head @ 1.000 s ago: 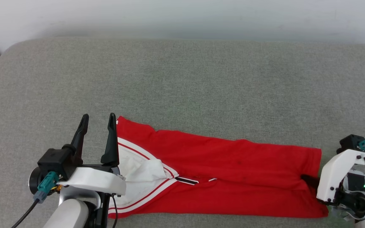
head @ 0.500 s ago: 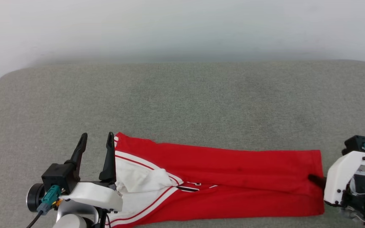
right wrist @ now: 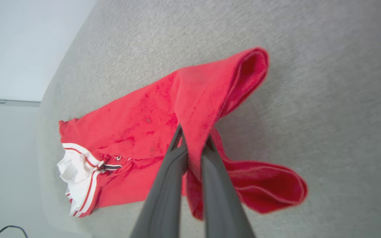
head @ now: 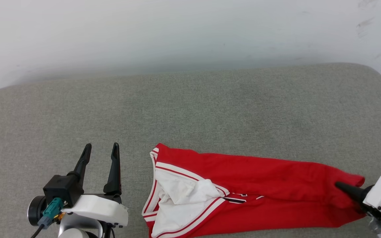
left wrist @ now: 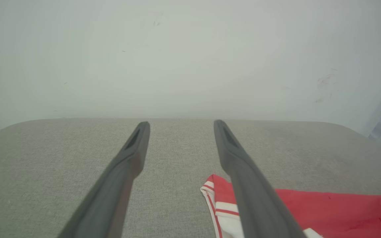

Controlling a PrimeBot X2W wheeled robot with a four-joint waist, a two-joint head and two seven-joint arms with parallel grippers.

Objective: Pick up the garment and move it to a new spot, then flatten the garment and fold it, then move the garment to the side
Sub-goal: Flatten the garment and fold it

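Your right gripper [right wrist: 193, 137] is pinching the hem end of the red shirt [head: 260, 178], lifting it off the gray cushion [head: 190, 109]. The shirt is now lying apart from your spread left gripper [head: 100, 146], which partly hid it before.

One garment [head: 260, 185]: red shirt, white sleeves, red-and-white striped trim. Folded into a long band across the lower frame, centre to right; white end leftward, red end pinched and raised in right pincer [head: 339, 185].
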